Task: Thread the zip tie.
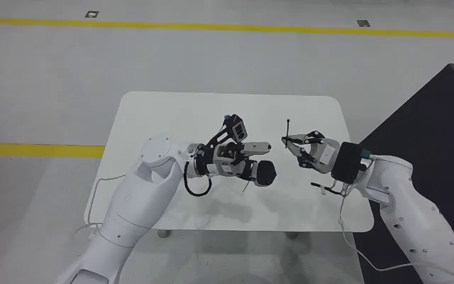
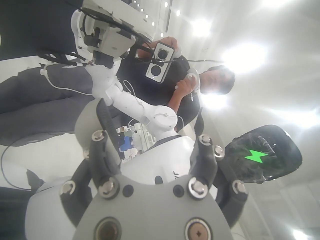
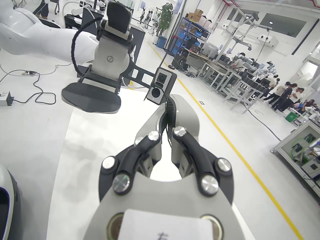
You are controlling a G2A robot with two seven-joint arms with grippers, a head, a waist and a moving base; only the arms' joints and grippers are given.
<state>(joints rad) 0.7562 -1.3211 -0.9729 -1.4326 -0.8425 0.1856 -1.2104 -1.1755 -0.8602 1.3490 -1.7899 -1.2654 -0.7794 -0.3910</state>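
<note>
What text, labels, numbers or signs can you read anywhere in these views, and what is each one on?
No text is clear enough to quote.
White label on the base of the right gripper: cut off at the picture's edge, unreadable.
Floor marker and another, on the floor beyond the table: too small to read.

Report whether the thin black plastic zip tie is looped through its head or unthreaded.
Unthreaded: the thin black plastic zip tie rises as one strip from the shut right gripper, nothing through the head at its free end.
</note>
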